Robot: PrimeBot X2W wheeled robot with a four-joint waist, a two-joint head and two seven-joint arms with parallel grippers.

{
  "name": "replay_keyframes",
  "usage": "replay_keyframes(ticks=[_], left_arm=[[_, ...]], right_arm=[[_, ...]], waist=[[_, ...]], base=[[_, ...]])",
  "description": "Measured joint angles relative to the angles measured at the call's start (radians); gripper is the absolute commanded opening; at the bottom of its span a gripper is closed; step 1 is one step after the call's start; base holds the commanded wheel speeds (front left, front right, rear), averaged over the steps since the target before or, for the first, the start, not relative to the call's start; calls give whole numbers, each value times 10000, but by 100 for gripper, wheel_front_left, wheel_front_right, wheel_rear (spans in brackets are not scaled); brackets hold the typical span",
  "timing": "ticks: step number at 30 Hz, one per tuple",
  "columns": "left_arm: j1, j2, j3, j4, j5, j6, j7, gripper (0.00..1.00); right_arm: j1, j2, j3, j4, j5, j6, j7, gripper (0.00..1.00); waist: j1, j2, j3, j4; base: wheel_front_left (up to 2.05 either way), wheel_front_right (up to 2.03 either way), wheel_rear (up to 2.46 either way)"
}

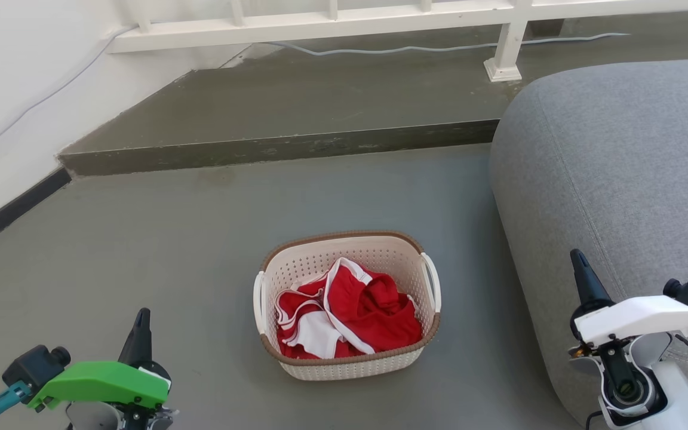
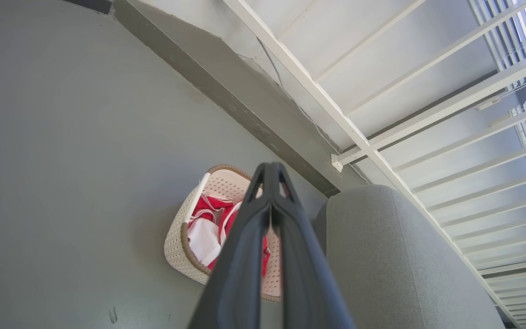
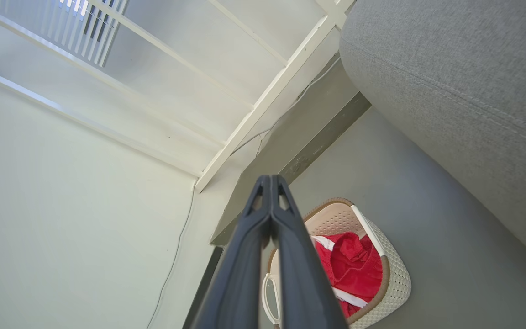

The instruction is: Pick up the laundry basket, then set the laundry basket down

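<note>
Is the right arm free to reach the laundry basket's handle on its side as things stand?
Probably yes. Bare floor lies between the right gripper and the right handle of the laundry basket; the sofa sits beside the arm, not across its path. The fingers are shut and must open first.

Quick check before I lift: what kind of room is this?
Probably a home living area: a grey sofa beside the laundry basket of red clothes on a bare grey floor, with a raised step and white railing behind.
</note>
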Motion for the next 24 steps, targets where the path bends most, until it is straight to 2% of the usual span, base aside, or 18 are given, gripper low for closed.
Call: replay_keyframes(ticks=[24], left_arm=[[-68, -199, 759, 136, -2978, -533, 771, 0]], right_arm=[[-8, 282, -1151, -52, 3024, 481, 803, 0]], waist=[[0, 0, -72, 127]], base=[[0, 0, 0]])
